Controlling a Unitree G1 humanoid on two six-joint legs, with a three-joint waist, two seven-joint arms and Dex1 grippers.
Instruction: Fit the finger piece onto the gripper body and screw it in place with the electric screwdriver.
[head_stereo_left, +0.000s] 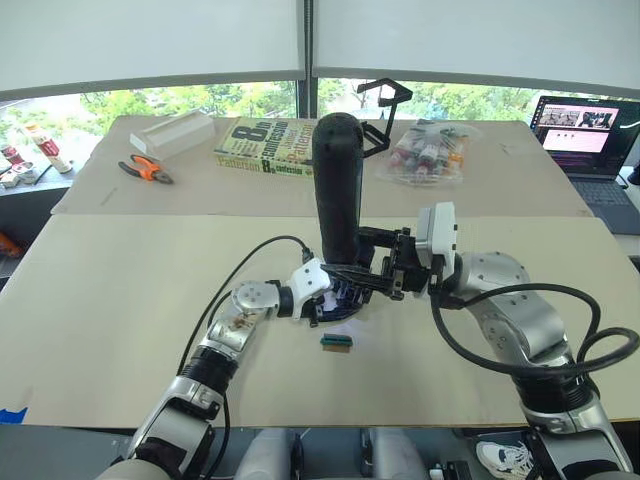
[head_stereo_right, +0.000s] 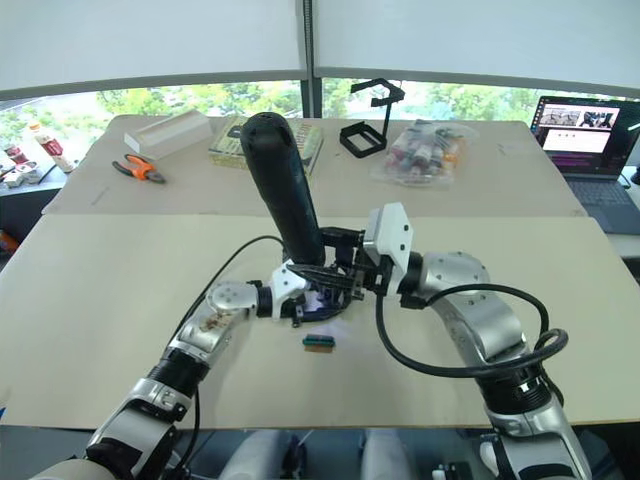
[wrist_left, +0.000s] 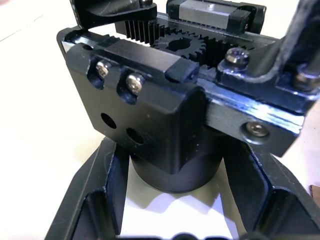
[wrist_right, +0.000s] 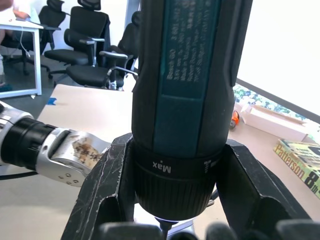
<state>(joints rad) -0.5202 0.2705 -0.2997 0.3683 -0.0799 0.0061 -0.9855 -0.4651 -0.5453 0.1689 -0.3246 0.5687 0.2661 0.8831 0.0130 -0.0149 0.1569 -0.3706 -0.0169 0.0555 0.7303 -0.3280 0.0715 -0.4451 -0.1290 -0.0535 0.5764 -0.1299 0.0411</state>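
Small green-and-brown block: nearest the table's front edge, mid-table. Left gripper: clamped around gripper body, just behind. Right gripper: clamped on electric screwdriver, upright, bit down over the body.

Both arms are built of rounded silver-grey metal segments with black ribbed collars, looping black cables running along them, and white housings at the wrists — each ending in a gripper, left gripper, right gripper, of two black fingers.
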